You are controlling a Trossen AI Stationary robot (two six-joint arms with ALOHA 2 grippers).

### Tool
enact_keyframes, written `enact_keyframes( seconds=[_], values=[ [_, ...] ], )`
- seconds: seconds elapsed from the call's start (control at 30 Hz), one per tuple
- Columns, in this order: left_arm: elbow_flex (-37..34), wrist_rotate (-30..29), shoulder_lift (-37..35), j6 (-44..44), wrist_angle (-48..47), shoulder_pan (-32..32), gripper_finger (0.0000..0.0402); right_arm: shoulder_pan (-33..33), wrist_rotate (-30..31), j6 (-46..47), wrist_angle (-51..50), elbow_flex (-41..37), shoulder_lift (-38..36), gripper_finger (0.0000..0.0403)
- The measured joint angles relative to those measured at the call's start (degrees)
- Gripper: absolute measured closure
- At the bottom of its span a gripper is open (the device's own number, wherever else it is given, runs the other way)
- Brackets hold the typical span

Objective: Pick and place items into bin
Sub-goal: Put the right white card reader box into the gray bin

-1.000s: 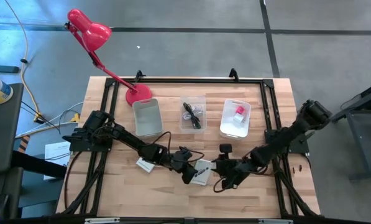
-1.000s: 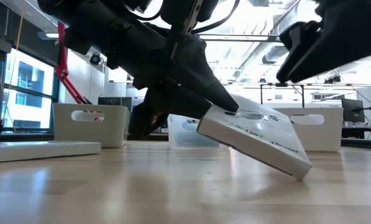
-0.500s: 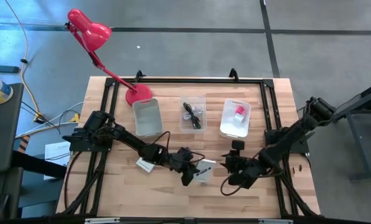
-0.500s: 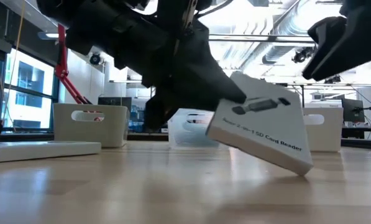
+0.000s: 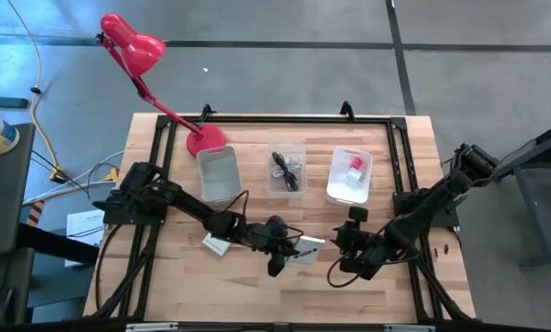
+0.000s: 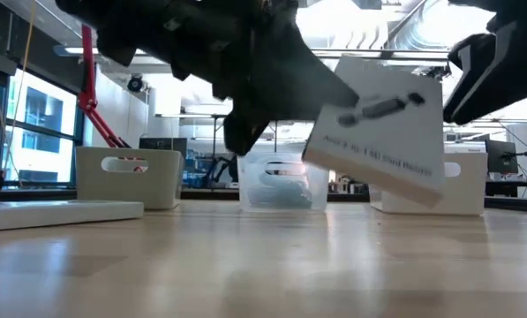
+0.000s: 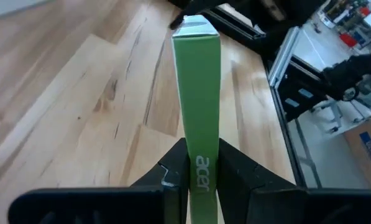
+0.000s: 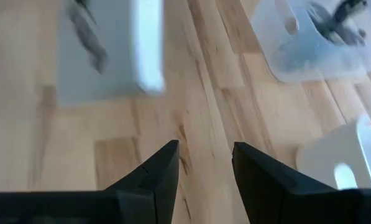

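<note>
High: I see left gripper (image 5: 280,256) clamped on white card box (image 5: 305,249), front-centre of table (image 5: 164,286).
Low: box (image 6: 378,132) hangs clear of wood.
Wrists: green edge (image 7: 197,93) pinched; right gripper (image 8: 204,165) parted, empty.

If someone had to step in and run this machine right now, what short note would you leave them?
Left gripper: jaws shut on the white SD card reader box by its green edge, lifted clear of the table near the front middle.
Right gripper: jaws open, empty, hovering just right of that box.
Second white box: flat on the table, beside the left arm.
Bins at the back: left bin looks empty, middle bin holds a black cable, right bin holds a small pink item.
Left to do: bin the held box, then the second one.
</note>
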Motion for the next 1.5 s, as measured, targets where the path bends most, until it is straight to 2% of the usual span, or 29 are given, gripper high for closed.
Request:
enact_keyframes(
  seconds=[0.23, 0.5, 0.83, 1.0, 1.17, 1.5],
  values=[
    [-0.1, 0.04, -4.94, 7.72, -0.69, 0.0, 0.0383, 0.0, -0.44, 7.14, -6.24, 0.0, 0.0, 0.0261],
    [-0.1, -3.54, -11.07, 13.49, -7.81, 0.0, 0.0365, 0.0, -0.36, 7.86, -5.95, 0.0, -0.02, 0.0261],
    [-0.1, -9.67, -18.75, 18.53, -17.59, 0.0, 0.0378, 0.0, -0.27, 7.92, -5.31, 0.02, -0.02, 0.0261],
    [-0.08, -13.98, -23.08, 20.56, -23.91, 0.0, 0.037, 0.0, -0.14, 7.92, -5.28, 0.02, -0.02, 0.0261],
    [-0.08, -20.74, -27.9, 22.59, -33.25, 0.0, 0.0379, 0.0, 0.21, 7.92, -5.04, 0.02, -0.02, 0.0261],
    [-0.08, -32.62, -35.15, 20.96, -52.18, 0.0, 0.0376, 0.0, 0.29, 7.9, -4.36, 0.02, -0.02, 0.0261]
  ],
)
